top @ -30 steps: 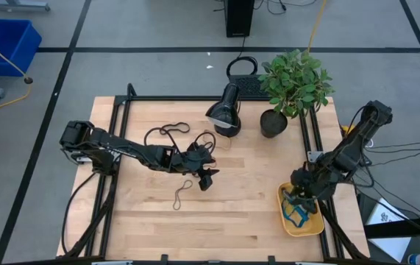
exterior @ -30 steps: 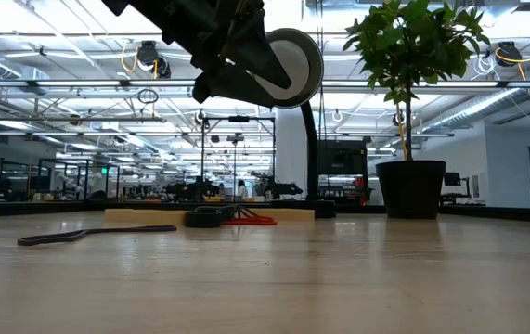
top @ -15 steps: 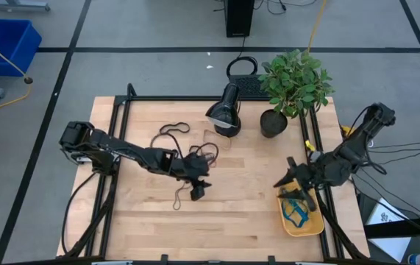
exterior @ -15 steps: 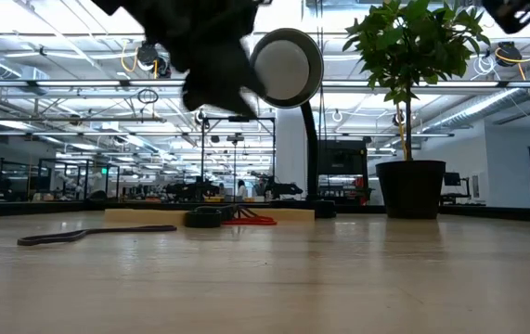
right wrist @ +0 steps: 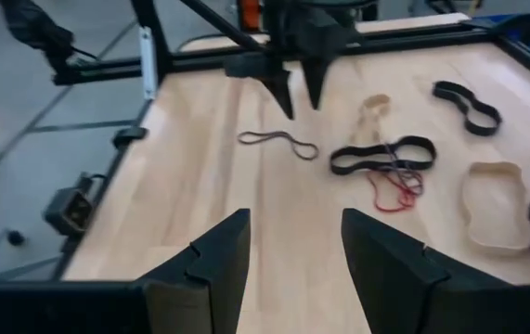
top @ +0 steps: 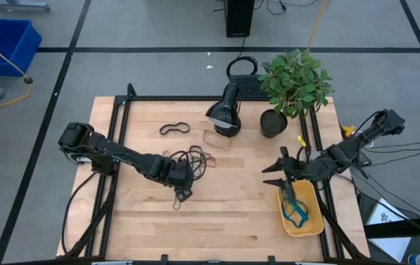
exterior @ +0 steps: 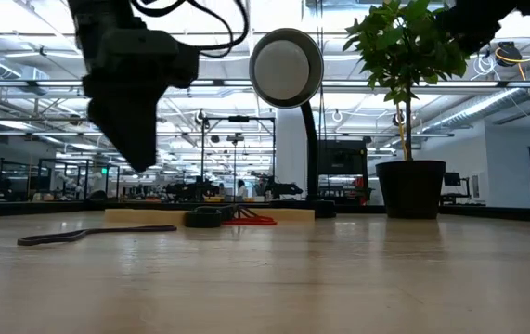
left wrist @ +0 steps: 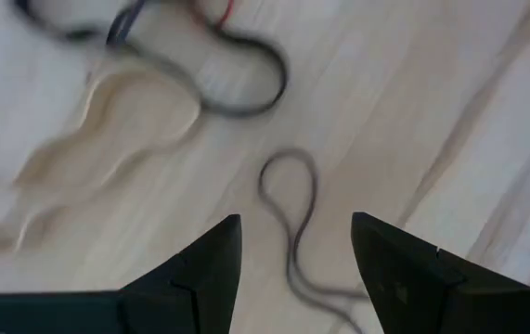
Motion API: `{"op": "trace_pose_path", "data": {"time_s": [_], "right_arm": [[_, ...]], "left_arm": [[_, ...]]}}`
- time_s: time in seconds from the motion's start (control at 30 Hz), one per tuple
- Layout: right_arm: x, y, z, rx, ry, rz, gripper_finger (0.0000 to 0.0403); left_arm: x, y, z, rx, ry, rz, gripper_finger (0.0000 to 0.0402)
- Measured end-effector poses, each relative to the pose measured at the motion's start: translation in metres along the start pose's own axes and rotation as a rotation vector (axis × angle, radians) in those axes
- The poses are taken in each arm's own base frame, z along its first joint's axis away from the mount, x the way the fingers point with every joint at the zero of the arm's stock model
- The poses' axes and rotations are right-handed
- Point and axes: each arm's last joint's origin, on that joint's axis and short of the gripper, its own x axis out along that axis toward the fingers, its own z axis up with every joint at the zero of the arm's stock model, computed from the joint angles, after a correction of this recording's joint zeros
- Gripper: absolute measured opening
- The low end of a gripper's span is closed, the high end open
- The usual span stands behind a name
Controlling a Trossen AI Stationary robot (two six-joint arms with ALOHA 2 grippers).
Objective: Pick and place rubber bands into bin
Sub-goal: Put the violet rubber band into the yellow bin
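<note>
The rubber bands lie scattered on the wooden table. A thin dark one (top: 178, 199) (left wrist: 290, 206) is nearest; a black, red and tan cluster (top: 197, 157) (right wrist: 382, 156), a black band (top: 173, 129) and a tan band (top: 217, 138) lie farther back. Blue and green bands (top: 295, 211) lie in the yellow bin (top: 314, 221) at the near right. My left gripper (top: 183, 194) (left wrist: 294, 223) points steeply down just above the thin dark band, open, one finger on either side of its loop. My right gripper (top: 272, 177) (right wrist: 292, 218) hovers open and nearly level beside the bin's far left corner.
A black desk lamp (top: 224, 110) and a potted plant (top: 290, 88) stand at the table's far side. A black frame rail (top: 118, 147) borders the table. Bare wood lies between the two grippers.
My left gripper has gone toward the table's near left and down, tipping from a shallow slant to pointing steeply down over the thin dark band. My right gripper has risen out of the bin, swung toward the table's left and far side, and turned nearly level.
</note>
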Motion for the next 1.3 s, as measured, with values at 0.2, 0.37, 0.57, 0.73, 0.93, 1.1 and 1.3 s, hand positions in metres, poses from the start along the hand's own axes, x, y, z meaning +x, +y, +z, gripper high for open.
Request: {"op": "trace_pose_path", "data": {"time_s": [0.2, 0.37, 0.57, 0.73, 0.93, 1.1, 1.3], "right_arm": [[0.010, -0.005, -0.001, 0.009, 0.045, 0.010, 0.0165], [0.016, -0.008, -0.002, 0.013, 0.062, -0.018, 0.0165], [0.019, -0.011, -0.002, 0.021, 0.087, 0.008, 0.0165], [0.020, -0.012, -0.002, 0.023, 0.090, 0.002, 0.0165], [0.020, -0.012, -0.002, 0.018, 0.090, -0.006, 0.0165], [0.020, -0.012, -0.002, 0.003, 0.090, -0.007, 0.0165], [0.020, -0.012, -0.002, -0.001, 0.089, -0.007, 0.0165]], "left_arm": [[0.005, 0.000, -0.004, -0.110, 0.062, 0.016, 0.0211], [0.025, -0.003, -0.009, -0.124, 0.151, 0.029, 0.0211], [0.046, -0.006, -0.014, -0.151, 0.227, 0.055, 0.0211], [0.057, -0.008, -0.016, -0.150, 0.265, 0.067, 0.0211], [0.064, -0.008, -0.019, -0.149, 0.306, 0.070, 0.0211], [0.064, -0.008, -0.019, -0.151, 0.313, 0.068, 0.0211], [0.065, -0.007, -0.020, -0.153, 0.322, 0.071, 0.0179]]}}
